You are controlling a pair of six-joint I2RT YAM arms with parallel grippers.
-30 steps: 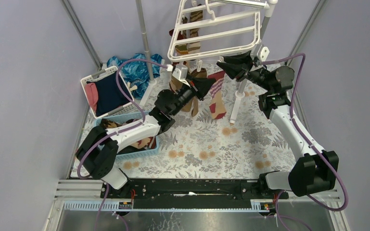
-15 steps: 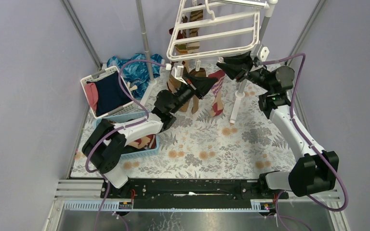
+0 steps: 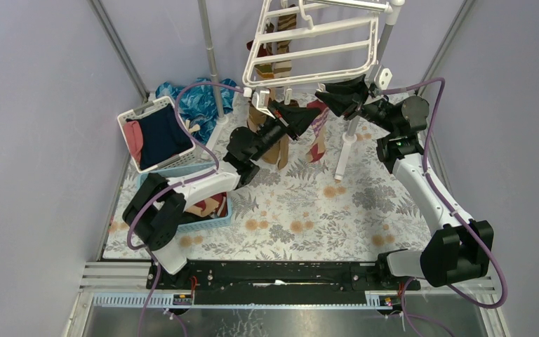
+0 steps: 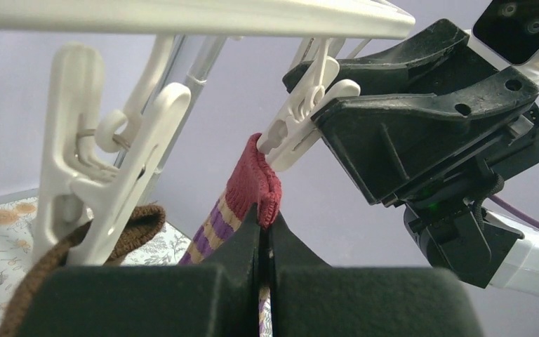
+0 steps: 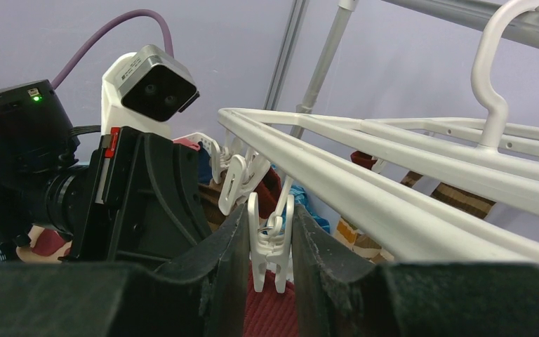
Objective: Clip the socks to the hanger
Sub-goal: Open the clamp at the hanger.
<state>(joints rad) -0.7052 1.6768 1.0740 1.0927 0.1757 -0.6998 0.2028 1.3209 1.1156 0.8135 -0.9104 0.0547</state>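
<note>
Two grippers are working close together under the near rail of the white hanger [image 3: 309,53]. The left gripper [image 4: 263,221] is pinching a striped sock [image 4: 256,182] by its red cuff, fingers pressed together on the fabric, and holding the cuff up against the lower tip of a white clip [image 4: 298,130]. Whether the cuff is sitting inside the clip's mouth cannot be told. The right gripper [image 5: 270,232] is clamping that same clip by its upper end, one finger on each side, as the clip is dangling from the rail. Just beside it on the left, a second clip [image 4: 112,175] is biting a brown sock [image 4: 137,221]. More socks are hanging from the hanger's far side, above the floral table cover [image 3: 309,210].
</note>
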